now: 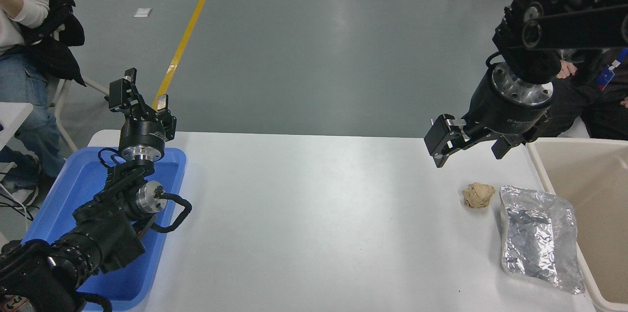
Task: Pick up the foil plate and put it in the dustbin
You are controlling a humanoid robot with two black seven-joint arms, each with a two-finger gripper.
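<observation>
The foil plate [538, 237] lies flat on the white surface [314, 223] at its right end, its right edge touching or just beside the rim of the dustbin [539, 167]. Its long axis runs from the far side toward the camera, roughly parallel to the bin's wall. A crumpled paper ball [478, 195] sits just beside its far left corner.

The right gripper [468, 147] hangs above the surface, beyond the plate and not touching it, fingers spread and empty. The step in hand looks like the approach: the plate is not yet grasped. Next, the gripper likely needs to come nearer and lower onto a rim, avoiding the paper ball.

The left gripper [142, 93] is parked over the blue tray [54, 204], fingers spread.
</observation>
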